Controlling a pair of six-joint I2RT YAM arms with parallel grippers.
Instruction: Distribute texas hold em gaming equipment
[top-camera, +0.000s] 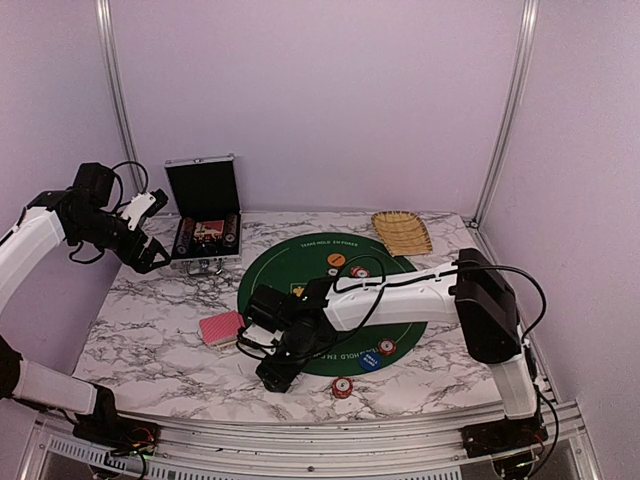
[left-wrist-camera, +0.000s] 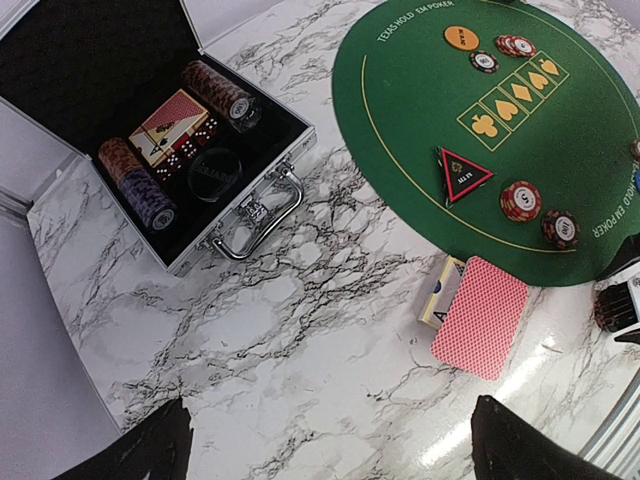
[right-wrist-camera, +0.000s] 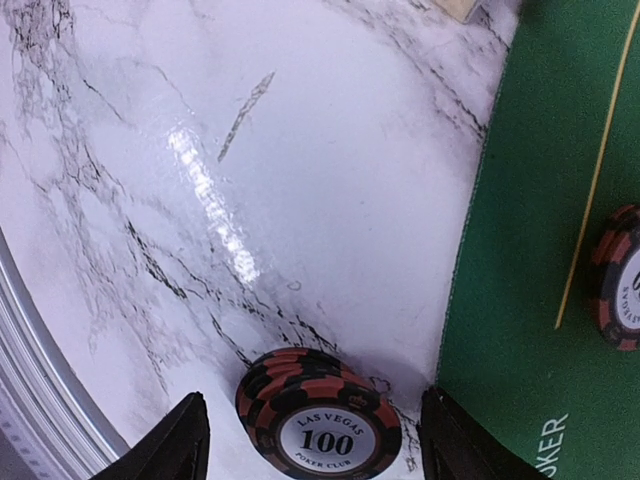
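Note:
A short stack of red-and-dark poker chips (right-wrist-camera: 320, 425) marked 100 stands on the marble just off the green mat (right-wrist-camera: 540, 250), between the spread fingers of my right gripper (right-wrist-camera: 315, 440), which is open and clear of the chips on both sides. From above, that gripper (top-camera: 277, 372) is at the mat's front left. Red-backed cards (top-camera: 222, 327) lie left of the mat and also show in the left wrist view (left-wrist-camera: 480, 315). The black triangular marker (left-wrist-camera: 463, 173), orange disc (left-wrist-camera: 461, 38) and single chips (left-wrist-camera: 521, 200) lie on the mat. My left gripper (left-wrist-camera: 330, 450) is open, empty and held high.
The open silver case (left-wrist-camera: 262, 188) at the back left holds chip rows, a card deck and dice. The tan woven tray (top-camera: 402, 232) sits at the back right. A blue disc (top-camera: 370, 360) and chips (top-camera: 342, 386) lie near the mat's front edge.

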